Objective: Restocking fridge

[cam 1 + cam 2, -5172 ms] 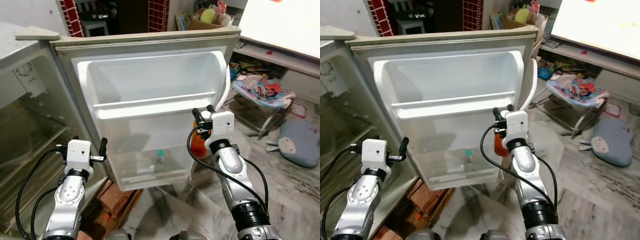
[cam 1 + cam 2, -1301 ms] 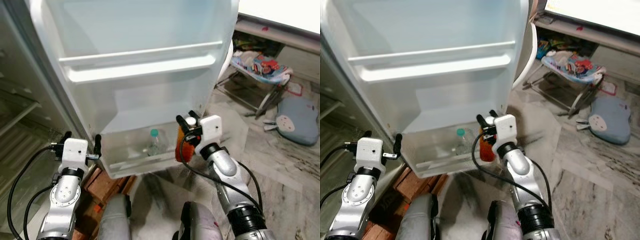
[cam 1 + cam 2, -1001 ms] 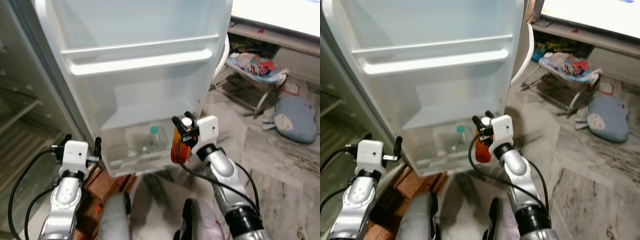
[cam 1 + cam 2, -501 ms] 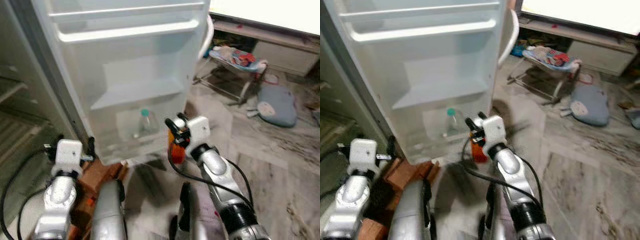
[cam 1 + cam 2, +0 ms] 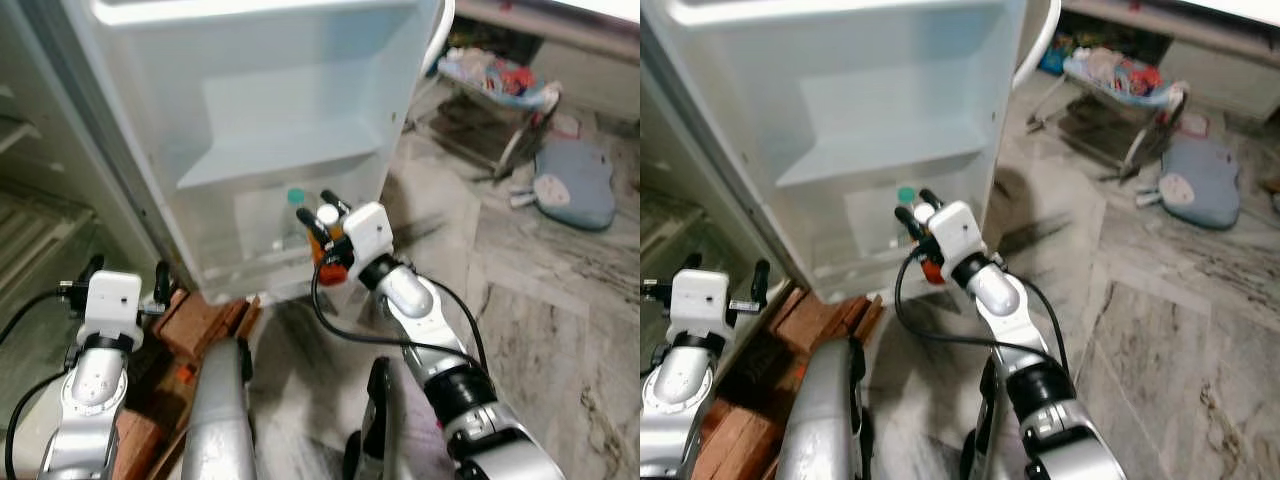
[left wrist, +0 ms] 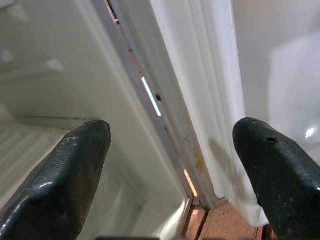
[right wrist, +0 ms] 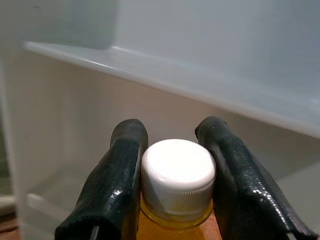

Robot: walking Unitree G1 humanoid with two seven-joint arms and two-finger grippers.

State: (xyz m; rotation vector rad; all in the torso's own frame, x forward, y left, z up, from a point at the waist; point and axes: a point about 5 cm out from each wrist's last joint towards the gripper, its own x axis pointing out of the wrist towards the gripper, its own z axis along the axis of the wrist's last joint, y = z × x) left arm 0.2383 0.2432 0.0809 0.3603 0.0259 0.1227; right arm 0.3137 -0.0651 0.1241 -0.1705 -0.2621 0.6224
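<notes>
My right gripper [image 5: 322, 222] is shut on the neck of an orange drink bottle [image 5: 332, 266] with a white cap [image 7: 178, 170]. It holds the bottle upright at the front lip of the fridge door's bottom bin [image 5: 250, 268]. A clear bottle with a green cap [image 5: 295, 198] stands in that bin, just behind the held one. The open fridge door [image 5: 280, 100] has an empty shelf above the bin. My left gripper [image 5: 127, 272] is open and low at the left. It points at the fridge's door frame [image 6: 165, 115] with nothing between its fingers.
Reddish bricks [image 5: 205, 318] lie under the fridge's front corner. A baby bouncer [image 5: 495, 85] and a grey cushion [image 5: 575, 185] sit on the marble floor at the right. My own legs [image 5: 220, 420] show at the bottom. The fridge's interior [image 5: 40, 200] is at the left.
The camera has tilted down and come closer. My right gripper has carried the orange bottle down and left to the door's bottom bin in front of the clear bottle. The left gripper stays open.
</notes>
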